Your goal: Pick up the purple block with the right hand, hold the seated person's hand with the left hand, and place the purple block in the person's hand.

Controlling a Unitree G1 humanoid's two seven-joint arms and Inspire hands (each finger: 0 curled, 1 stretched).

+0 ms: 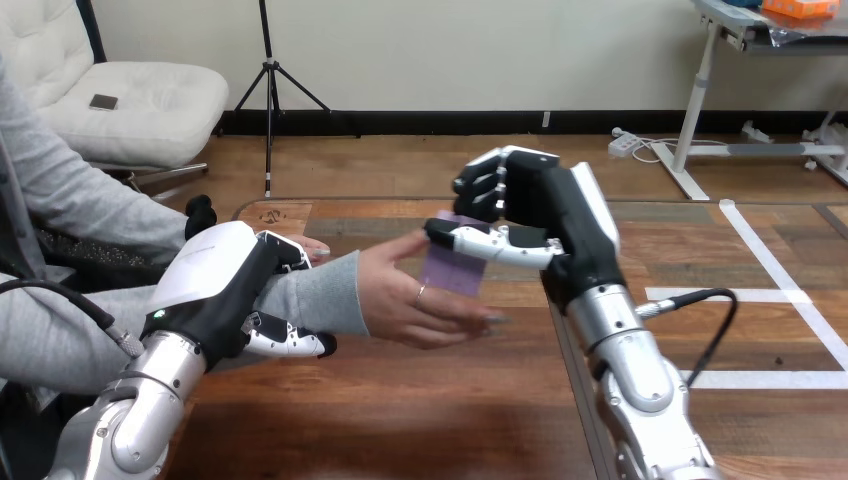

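Observation:
The purple block [452,270] hangs above the person's hand [415,300], pinched between the thumb and curled fingers of my right hand [520,215]. Its lower edge sits at the person's open hand, which is turned on its side over the middle of the table. My left hand [225,290] is at the left, its fingers and thumb curled round the person's wrist [320,290] in the grey sleeve, fingers over the top and thumb below.
The wooden table [400,410] stretches in front of me, with its right edge near my right forearm. The person sits at the left, their arm reaching across the table's left half. A black cable [715,330] loops beside my right forearm.

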